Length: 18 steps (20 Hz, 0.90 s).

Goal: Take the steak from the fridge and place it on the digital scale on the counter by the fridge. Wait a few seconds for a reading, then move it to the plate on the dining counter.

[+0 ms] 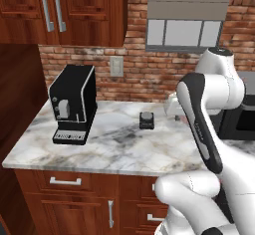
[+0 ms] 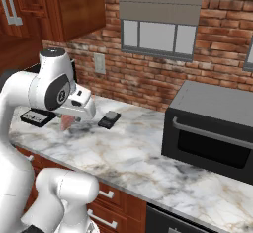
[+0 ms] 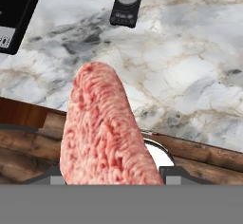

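Nearest the hand camera, the steak [image 3: 102, 128] stands on end out of the pincer [image 3: 111, 173], whose two dark tips sit at either side of its base, set wide apart around the meat; gripping it by one end leaves the rest of the slab free to be laid flat. Under it runs the red-brown wood front of the cabinets, so the load appears to hang just off the near edge of the bench [image 3: 190, 66] rather than over the marble. In the right base view the steak [image 2: 66, 122] hangs pink below the white hand, clear of the surface, a carrying height that should keep it from dragging on the stone. Further in sits the digital scale [image 3: 126, 5], a small black block with a round grey pan, alone on open marble and well apart from the meat; it also shows in the left base view [image 1: 146, 120]. I judge the weighing is not yet done and the reach forward lies ahead. To one side stands the tall black coffee machine [image 1: 73, 103], and beyond all rises the brick wall [image 1: 144, 74].
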{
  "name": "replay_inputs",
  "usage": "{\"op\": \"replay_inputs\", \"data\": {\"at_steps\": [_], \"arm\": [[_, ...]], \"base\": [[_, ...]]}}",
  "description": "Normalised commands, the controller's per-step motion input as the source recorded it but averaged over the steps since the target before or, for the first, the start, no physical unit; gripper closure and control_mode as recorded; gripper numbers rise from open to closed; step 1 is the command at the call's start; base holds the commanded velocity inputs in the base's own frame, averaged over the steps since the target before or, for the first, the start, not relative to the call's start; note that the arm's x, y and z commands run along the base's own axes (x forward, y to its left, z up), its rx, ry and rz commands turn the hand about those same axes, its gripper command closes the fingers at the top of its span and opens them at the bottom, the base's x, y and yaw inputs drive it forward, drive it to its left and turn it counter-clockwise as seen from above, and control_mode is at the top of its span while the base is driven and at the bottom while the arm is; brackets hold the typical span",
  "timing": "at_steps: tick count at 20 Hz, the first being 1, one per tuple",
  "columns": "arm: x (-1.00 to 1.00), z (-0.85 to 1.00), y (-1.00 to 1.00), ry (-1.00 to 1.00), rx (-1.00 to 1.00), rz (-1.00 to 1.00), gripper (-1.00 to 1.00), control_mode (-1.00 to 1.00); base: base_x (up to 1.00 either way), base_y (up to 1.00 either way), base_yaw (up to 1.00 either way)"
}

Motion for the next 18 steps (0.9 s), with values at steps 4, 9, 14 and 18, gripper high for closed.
{"op": "replay_inputs", "data": {"at_steps": [4, 9, 14, 18], "arm": [[-0.6, -0.21, 0.1, 0.0, -0.04, -0.01, 1.0, -1.0], [-0.32, -0.14, 0.16, 0.01, -0.04, -0.01, 1.0, 1.0], [0.0, 0.0, 0.0, 0.0, 0.0, 0.0, 1.0, 1.0], [0.0, 0.0, 0.0, 0.0, 0.0, 0.0, 1.0, 1.0]], "base": [[0.0, 0.0, 0.0], [-0.27, 0.12, 0.0], [-1.0, 0.62, 0.03], [-1.0, 0.83, 0.48]]}}
